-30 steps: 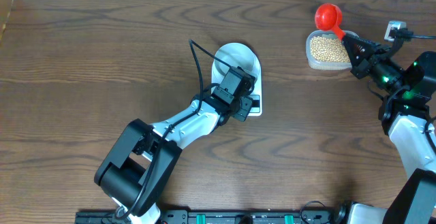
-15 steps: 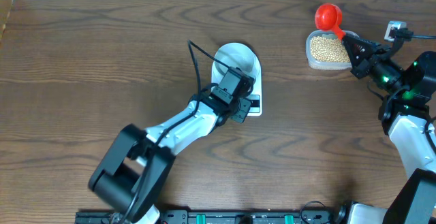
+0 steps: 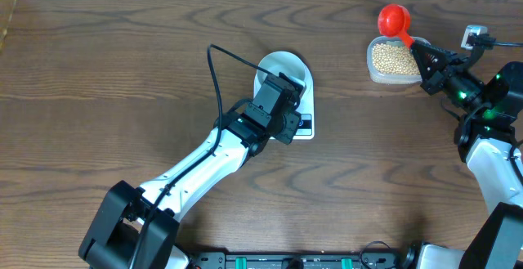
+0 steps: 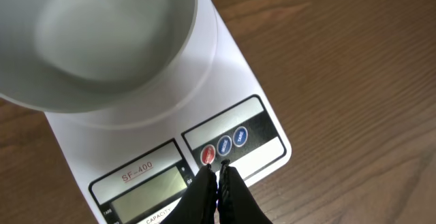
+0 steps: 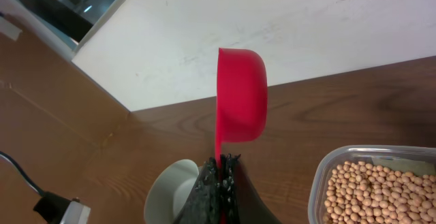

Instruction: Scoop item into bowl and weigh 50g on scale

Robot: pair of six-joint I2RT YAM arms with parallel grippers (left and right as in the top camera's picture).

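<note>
Wood table (image 3: 122, 56): left gripper (image 4: 218, 173), pinched shut, should tap a scale (image 4: 245, 94) button (image 4: 208, 156) lightly, sparing the bowl (image 4: 102, 40); right gripper (image 5: 219, 164) clamps scoop (image 5: 242, 94).

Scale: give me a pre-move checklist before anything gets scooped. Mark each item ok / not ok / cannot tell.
1. The bowl sits on the scale and is empty: ok.
2. The left gripper is shut with its tips at the red button: ok. Whether it is actually touching the button: cannot tell.
3. The display reads zero: cannot tell. No digits are legible and the fingers partly hide it.
4. The right gripper is shut on the handle of the scoop: ok.
5. The scoop is empty: ok. The overhead view shows only red inside it.
6. There are beans in the tub next to the scoop: ok.
</note>
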